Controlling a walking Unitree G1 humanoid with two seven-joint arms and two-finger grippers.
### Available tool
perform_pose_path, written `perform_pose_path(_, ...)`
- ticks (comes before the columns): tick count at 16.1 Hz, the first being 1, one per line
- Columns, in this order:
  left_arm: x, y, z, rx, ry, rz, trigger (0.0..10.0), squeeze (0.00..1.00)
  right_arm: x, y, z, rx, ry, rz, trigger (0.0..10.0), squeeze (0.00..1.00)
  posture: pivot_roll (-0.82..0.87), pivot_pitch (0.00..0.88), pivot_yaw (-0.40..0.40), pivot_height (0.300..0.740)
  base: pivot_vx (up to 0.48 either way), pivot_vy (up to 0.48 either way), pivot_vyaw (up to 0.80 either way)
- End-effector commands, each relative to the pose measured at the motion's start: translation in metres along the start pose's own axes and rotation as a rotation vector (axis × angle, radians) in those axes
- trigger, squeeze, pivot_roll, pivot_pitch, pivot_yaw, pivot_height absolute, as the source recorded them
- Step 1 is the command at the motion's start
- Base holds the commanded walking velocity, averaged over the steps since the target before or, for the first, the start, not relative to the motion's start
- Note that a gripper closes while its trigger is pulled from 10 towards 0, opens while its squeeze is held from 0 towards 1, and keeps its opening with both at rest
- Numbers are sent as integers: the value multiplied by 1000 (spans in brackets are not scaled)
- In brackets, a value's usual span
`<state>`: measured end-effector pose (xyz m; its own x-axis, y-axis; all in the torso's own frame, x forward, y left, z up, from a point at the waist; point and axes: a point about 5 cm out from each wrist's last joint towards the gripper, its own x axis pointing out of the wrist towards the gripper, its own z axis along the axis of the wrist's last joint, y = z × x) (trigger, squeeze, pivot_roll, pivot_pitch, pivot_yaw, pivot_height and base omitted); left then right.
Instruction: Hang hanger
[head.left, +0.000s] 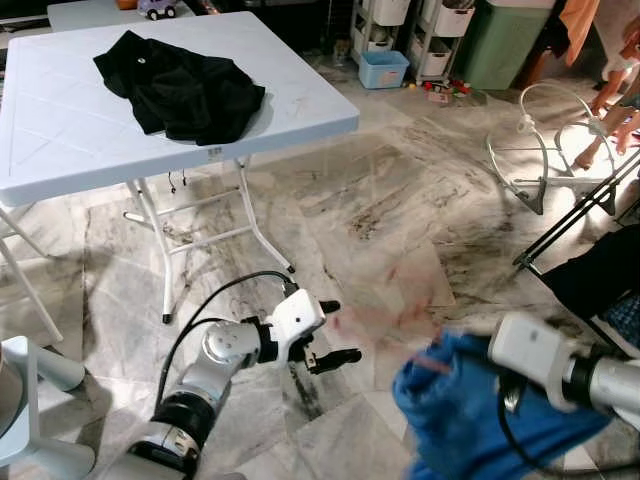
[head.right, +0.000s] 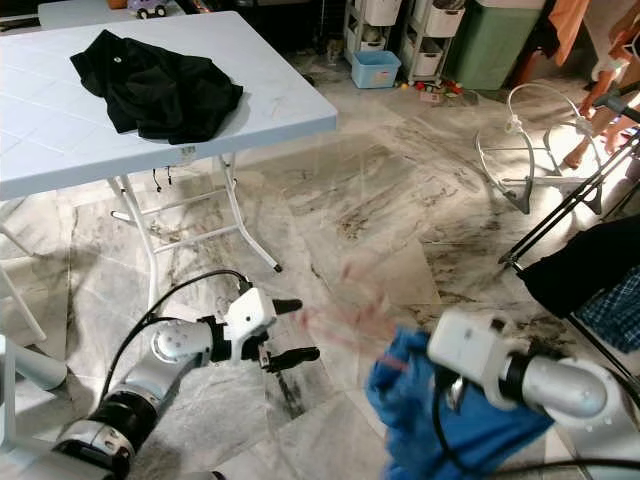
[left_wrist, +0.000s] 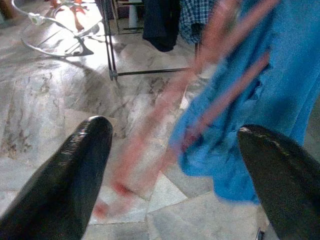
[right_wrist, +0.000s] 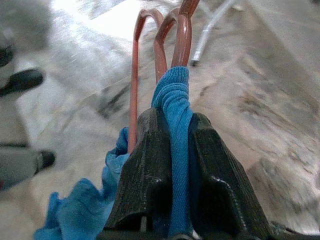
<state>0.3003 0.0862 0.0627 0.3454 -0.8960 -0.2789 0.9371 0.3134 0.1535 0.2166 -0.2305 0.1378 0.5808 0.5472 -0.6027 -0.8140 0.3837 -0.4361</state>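
Right now my right gripper (right_wrist: 172, 150) has its jaws pinched tight on a fold of the blue garment (head.right: 455, 425), with the red hanger (right_wrist: 160, 45) rising straight out past the fingertips; its hook and wire look sharp in that wrist's camera. From the head camera that arm sits low at about five o'clock, the blue cloth bunched under its white wrist housing, and a pale red smear of the hanger (head.right: 350, 315) trails off toward nine o'clock over the marble floor (head.left: 400, 200). My left gripper (head.left: 330, 332) is at about seven o'clock, jaws spread wide and holding nothing, fingers (left_wrist: 70, 175) pointed toward the hanger and cloth, near them but apart. Up at ten to eleven o'clock stands the white folding tabletop (head.left: 60, 130) with a black garment (head.left: 180, 85) heaped on it. At about three o'clock a black clothes rack (head.left: 575, 215) has dark and checked clothes hanging from it, and a white wire frame (head.left: 535, 150) rests on the floor at about two o'clock. A person's bare feet (head.left: 610, 125) show beside that frame.
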Motion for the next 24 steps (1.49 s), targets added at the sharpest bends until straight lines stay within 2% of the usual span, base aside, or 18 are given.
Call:
perform_pose_path(1,-1,7,4,26,23,-17,10000,1000,-4,-1,4,-61,-13,58,10000,0,57,103,-91,740,0,0,0)
perform_pose_path(3,-3,7,2,21,37,-35,10000,1000,-4,-3,5,-87,-25,70,10000,0,55,105,-89,740,0,0,0)
perform_pose_path(5,-2,3,0,41,51,-80,10000,1000,-3,-3,17,-134,-95,120,10000,0,48,106,-90,740,0,0,0)
perform_pose_path(7,1,-1,2,32,39,-135,10000,1000,-2,-8,28,-168,-152,100,10000,0,47,106,-91,740,0,0,0)
perform_pose_path(10,7,4,14,21,4,-193,10000,1000,-4,-8,44,-172,-229,127,10000,0,47,103,-86,740,0,0,0)
perform_pose_path(12,8,10,20,46,-6,-165,10000,1000,-7,-5,46,-168,-235,155,10000,0,44,100,-82,740,0,0,0)
perform_pose_path(13,8,15,26,34,-9,-187,4157,1000,-9,-4,45,-174,-225,156,10000,0,40,98,-80,740,0,0,0)
perform_pose_path(14,7,15,26,19,-13,-214,0,1000,-9,-5,44,-172,-222,152,10000,0,37,95,-77,740,0,0,0)
perform_pose_path(15,5,13,25,-17,-9,-290,0,0,-10,-6,42,-175,-208,139,10000,0,35,94,-75,740,0,0,0)
perform_pose_path(20,1,11,25,-55,-3,-399,0,0,-10,-8,39,-180,-190,126,10000,0,40,90,-77,740,0,0,0)
perform_pose_path(24,-2,13,25,-52,2,-402,0,0,-10,-12,36,-187,-175,109,10000,0,43,89,-78,740,0,0,0)
